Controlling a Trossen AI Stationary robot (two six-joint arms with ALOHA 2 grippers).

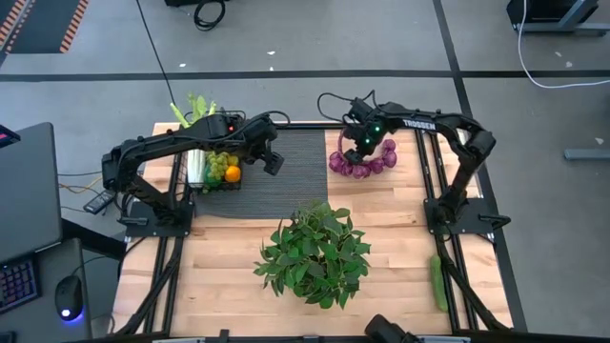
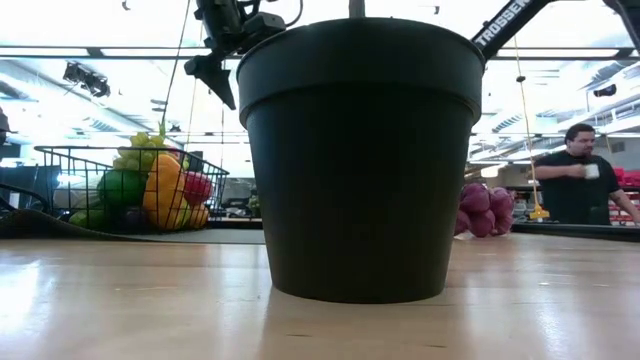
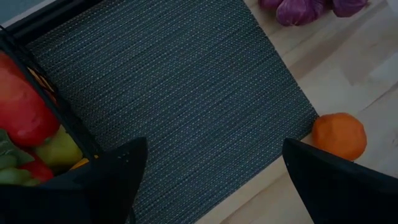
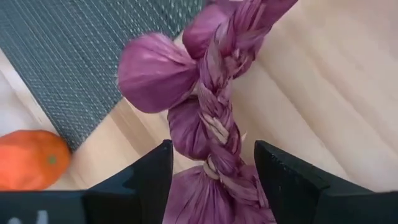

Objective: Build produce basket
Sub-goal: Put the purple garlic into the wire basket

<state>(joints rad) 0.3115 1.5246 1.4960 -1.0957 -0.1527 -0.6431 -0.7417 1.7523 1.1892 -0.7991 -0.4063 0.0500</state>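
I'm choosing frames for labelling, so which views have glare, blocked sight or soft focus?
Low view: the black pot fills the middle, and bright ceiling light washes out the background, with sheen on the table. Left wrist view: the left gripper's fingers look soft at the edge. Right wrist view: the purple bulb string crowds the picture. High view: evenly lit.

Lighting: bright, even, from ceiling strip lights (image 2: 90, 50). Glare: sheen on wooden surface (image 2: 120, 300). Backlit: black pot (image 2: 360, 150), silhouetted. Blur: near purple bulb string (image 4: 211, 124).
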